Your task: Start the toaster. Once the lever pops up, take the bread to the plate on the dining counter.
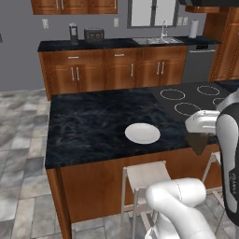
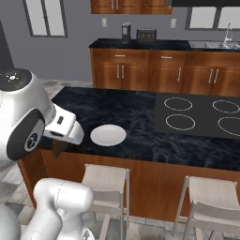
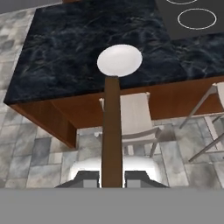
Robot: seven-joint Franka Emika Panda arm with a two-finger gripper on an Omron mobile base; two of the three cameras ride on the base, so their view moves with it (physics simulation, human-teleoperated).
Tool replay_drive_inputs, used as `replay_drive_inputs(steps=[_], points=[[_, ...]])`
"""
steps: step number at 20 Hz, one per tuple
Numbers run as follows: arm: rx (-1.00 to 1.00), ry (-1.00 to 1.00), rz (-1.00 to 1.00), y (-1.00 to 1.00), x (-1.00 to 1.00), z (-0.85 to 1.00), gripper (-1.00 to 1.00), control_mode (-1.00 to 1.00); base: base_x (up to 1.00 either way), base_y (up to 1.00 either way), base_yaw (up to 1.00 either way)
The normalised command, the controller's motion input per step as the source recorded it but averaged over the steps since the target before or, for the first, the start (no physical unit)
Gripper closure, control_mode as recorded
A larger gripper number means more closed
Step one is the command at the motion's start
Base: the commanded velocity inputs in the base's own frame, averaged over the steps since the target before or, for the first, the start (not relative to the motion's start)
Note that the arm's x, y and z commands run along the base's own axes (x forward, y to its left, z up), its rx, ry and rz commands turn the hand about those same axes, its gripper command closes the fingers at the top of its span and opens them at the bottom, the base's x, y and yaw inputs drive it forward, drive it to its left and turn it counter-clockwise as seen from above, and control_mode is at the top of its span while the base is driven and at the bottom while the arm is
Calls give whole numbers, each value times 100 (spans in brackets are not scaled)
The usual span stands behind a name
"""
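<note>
Left base: my gripper (image 1: pixel 201 140) holds the bread (image 1: pixel 200 144) short of the plate (image 1: pixel 142 133); release now drops it off the counter (image 1: pixel 93 126).
Right base: stools (image 2: pixel 105 180) sit underneath.
Hand: fingers clamped on the slice edge-on; it could tip off the rim.

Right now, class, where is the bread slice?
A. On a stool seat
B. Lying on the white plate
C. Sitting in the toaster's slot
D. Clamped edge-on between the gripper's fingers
D: in the hand view the brown bread slice stands edge-on in the shut gripper, short of the bare white plate on the dining counter.
</note>
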Motion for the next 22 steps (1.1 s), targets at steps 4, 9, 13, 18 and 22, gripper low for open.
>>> replay_drive_inputs(steps=[4,9,13,18,22], points=[[11,0,6,-37,100,-8,100,-100,0,0,0],[8,0,12,-21,81,-26,100,-100,0,0,0],[3,0,13,-3,78,-30,100,-100,0,0,0],[0,0,4,0,62,-14,100,-100,0,0,0],[0,0,1,0,59,-8,100,-100,0,0,0]])
